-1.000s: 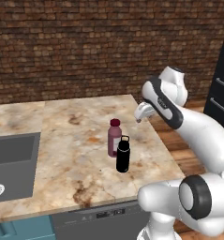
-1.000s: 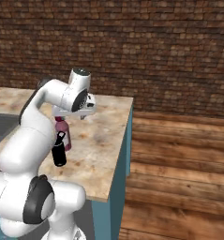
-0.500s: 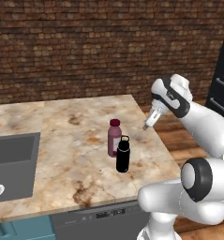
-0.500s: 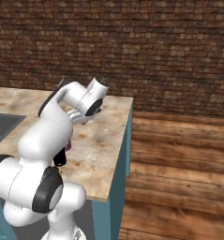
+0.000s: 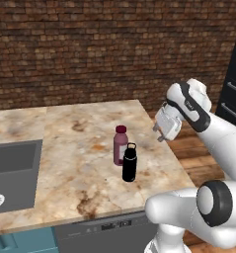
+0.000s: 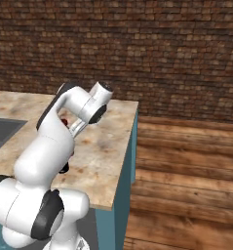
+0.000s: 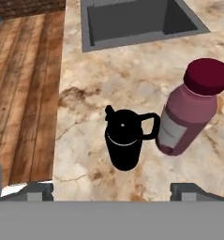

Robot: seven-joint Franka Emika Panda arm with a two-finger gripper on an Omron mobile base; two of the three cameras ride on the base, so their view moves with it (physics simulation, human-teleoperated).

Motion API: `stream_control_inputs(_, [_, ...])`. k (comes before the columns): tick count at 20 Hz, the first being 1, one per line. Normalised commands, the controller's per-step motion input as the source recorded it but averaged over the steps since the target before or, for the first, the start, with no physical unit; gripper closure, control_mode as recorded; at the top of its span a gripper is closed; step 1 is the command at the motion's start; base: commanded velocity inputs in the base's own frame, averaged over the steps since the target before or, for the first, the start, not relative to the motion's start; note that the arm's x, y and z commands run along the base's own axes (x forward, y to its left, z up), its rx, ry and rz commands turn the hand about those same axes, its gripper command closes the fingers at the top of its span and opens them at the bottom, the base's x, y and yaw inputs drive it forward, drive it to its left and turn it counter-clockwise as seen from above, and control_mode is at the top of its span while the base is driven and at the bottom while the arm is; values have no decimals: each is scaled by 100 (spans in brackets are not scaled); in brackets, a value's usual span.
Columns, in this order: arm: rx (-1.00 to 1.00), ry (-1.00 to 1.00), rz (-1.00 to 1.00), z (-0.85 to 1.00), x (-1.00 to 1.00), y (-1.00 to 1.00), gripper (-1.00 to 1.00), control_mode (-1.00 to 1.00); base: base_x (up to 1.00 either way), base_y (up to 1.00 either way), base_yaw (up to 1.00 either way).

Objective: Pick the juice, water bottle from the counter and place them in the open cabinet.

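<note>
The juice (image 5: 120, 145), a maroon bottle with a round maroon cap, stands upright on the beige marbled counter (image 5: 75, 148). Touching or almost touching it in front is the shorter black water bottle (image 5: 130, 163) with its loop handle. My gripper (image 5: 160, 136) hangs above the counter's right edge, to the right of both bottles and apart from them. In the hand view the water bottle (image 7: 125, 140) stands at centre and the juice (image 7: 190, 115) to its right. The fingertips (image 7: 38, 190) stand wide apart, so the gripper (image 7: 112, 191) is open and holds nothing. The open cabinet is out of view.
A grey sink (image 5: 11, 173) is sunk into the counter at the left, seen as the sink (image 7: 132, 23) beyond the bottles in the hand view. A brick wall (image 5: 90, 49) runs behind. Wooden floor (image 6: 186, 171) lies past the counter's right end, and a dark appliance (image 5: 235, 84) stands at far right.
The arm has swung the hand out to the right of the bottles and turned it toward them. Both bottles stand where they were.
</note>
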Motion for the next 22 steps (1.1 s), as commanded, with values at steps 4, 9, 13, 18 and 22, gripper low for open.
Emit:
stream_control_inputs(4, [15,-15,20,-23,-4,5,-100,-100,0,0,0])
stream_control_inputs(9, [33,-12,4,-6,0,0,-100,-100,0,0,0])
stream_control_inputs(13, [45,-2,0,-1,0,-6,-100,-100,0,0,0])
stream_control_inputs(18, [38,1,0,-7,0,0,-100,-100,0,0,0])
stream_control_inputs(22, [22,17,0,-3,0,0,-100,-100,0,0,0])
